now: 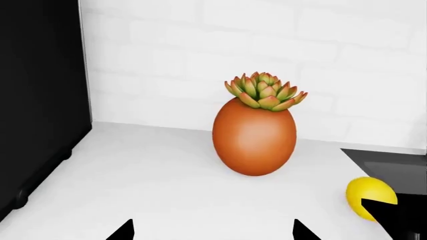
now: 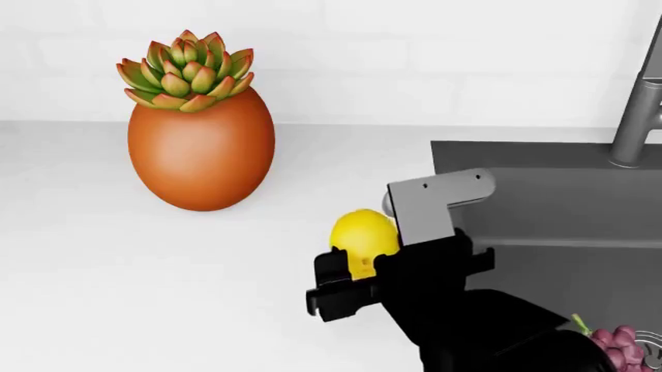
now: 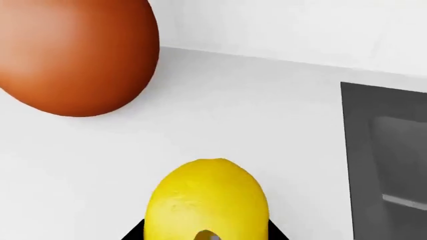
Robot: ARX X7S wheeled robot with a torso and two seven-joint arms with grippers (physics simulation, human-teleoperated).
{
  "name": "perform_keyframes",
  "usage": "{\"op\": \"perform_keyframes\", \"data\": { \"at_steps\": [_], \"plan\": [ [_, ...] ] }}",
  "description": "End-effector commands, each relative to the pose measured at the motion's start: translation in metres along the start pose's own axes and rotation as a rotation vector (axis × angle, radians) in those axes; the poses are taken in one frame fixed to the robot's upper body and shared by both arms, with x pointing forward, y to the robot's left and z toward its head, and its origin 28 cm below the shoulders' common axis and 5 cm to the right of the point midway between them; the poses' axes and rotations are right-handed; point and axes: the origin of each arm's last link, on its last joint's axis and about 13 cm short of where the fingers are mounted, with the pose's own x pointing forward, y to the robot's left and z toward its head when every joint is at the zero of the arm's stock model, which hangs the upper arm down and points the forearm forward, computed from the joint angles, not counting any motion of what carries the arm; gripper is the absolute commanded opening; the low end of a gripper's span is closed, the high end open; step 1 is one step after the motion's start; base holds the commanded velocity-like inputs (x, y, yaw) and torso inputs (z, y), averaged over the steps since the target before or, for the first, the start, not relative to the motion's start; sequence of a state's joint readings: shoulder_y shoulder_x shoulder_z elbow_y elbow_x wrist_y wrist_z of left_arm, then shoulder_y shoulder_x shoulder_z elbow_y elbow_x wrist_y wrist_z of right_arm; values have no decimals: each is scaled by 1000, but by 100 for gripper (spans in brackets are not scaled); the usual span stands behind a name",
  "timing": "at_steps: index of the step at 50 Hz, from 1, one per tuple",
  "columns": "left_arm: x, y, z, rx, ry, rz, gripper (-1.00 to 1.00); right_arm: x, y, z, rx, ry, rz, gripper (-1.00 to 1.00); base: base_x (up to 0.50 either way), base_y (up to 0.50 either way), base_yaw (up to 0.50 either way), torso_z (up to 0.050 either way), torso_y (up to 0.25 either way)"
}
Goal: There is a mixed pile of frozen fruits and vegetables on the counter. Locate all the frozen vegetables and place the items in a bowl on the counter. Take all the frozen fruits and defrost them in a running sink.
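Note:
The yellow lemon lies on the white counter beside the sink, and it also shows in the head view and the left wrist view. My right gripper has its black fingers tight against both sides of the lemon. A purple-red grape bunch lies in the dark grey sink. My left gripper is open and empty above bare counter, facing the plant pot. The avocado, the small red fruit and the white bowl are out of view.
An orange egg-shaped pot with a succulent stands on the counter by the white brick wall, left of the lemon. The steel tap rises at the sink's far right. A black appliance stands at the counter's end.

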State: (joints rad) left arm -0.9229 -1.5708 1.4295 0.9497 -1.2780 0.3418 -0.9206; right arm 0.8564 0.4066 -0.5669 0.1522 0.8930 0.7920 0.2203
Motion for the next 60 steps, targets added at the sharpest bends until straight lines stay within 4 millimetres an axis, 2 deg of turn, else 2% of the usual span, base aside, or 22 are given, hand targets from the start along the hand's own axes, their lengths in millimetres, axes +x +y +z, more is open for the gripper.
{"op": "perform_keyframes", "data": {
  "at_steps": [1, 7, 14, 17, 19, 22, 25, 26, 27, 28, 29, 30, 33, 34, 37, 44, 53, 57, 60],
  "plan": [
    [1, 1, 2, 1, -45, -39, 100, -9, 2, 12, 1, -71, 5, -100, 0, 0, 0, 0, 0],
    [-4, -9, 12, -65, -39, -148, 100, -21, 2, 24, -27, -128, -11, -100, 0, 0, 0, 0, 0],
    [-10, -14, 13, -8, 7, -330, 100, -27, 4, 22, -30, -136, -6, -100, 0, 0, 0, 0, 0],
    [-5, -15, 31, 1, -31, -379, 100, -28, 4, 18, -29, -131, -6, -100, 0, 0, 0, 0, 0],
    [-5, -17, 49, 16, -23, -399, 100, -29, 4, 17, -30, -129, -5, -100, 0, 0, 0, 0, 0],
    [-15, -21, 73, 65, -24, -451, 100, -29, 4, 17, -34, -129, -4, -100, 0, 0, 0, 0, 0],
    [-32, -26, 88, 64, 38, -512, 100, -29, 4, 16, -36, -126, -2, -100, 0, 0, 0, 0, 0],
    [-33, -36, 77, 87, 241, -558, 100, -28, 5, 15, -36, -123, -1, -100, 0, 0, 0, 0, 0],
    [-25, -41, 63, 193, 244, -776, 100, -28, 5, 13, -39, -119, 0, -100, 0, 0, 0, 0, 0],
    [-30, -34, 58, 221, 302, -744, 100, -28, 5, 12, -41, -114, 1, -100, 0, 0, 0, 0, 0],
    [-40, -30, 51, 226, 434, -702, 100, -28, 5, 12, -41, -114, 1, -100, 0, 0, 0, 0, 0],
    [-49, -28, 51, 143, 521, -717, 100, -28, 4, 12, -41, -113, -1, -100, 0, 0, 0, 0, 0],
    [-61, -19, 52, 9, 594, -629, 100, -27, 4, 11, -39, -112, -2, -100, 0, 0, 0, 0, 0],
    [-66, -16, 58, 14, 543, -601, 100, -27, 4, 11, -39, -112, -2, -100, 0, 0, 0, 0, 0],
    [-80, -11, 83, 105, 190, -526, 100, -26, 8, 8, -42, -105, 9, -100, 0, 0, 0, 0, 0],
    [-82, -10, 104, 155, 200, -498, 100, -23, 9, 0, -35, -87, 16, -100, 0, 0, 0, 0, 0],
    [-85, -12, 111, 183, 236, -499, 100, -21, 9, -9, -29, -66, 21, -100, 0, 0, 0, 0, 0],
    [-87, -9, 117, 206, 327, -498, 100, -21, 8, -9, -27, -61, 20, -100, 0, 0, 0, 0, 0],
    [-88, -6, 114, 208, 384, -467, 100, -21, 8, -8, -27, -64, 19, -100, 0, 0, 0, 0, 0]
  ]
}}
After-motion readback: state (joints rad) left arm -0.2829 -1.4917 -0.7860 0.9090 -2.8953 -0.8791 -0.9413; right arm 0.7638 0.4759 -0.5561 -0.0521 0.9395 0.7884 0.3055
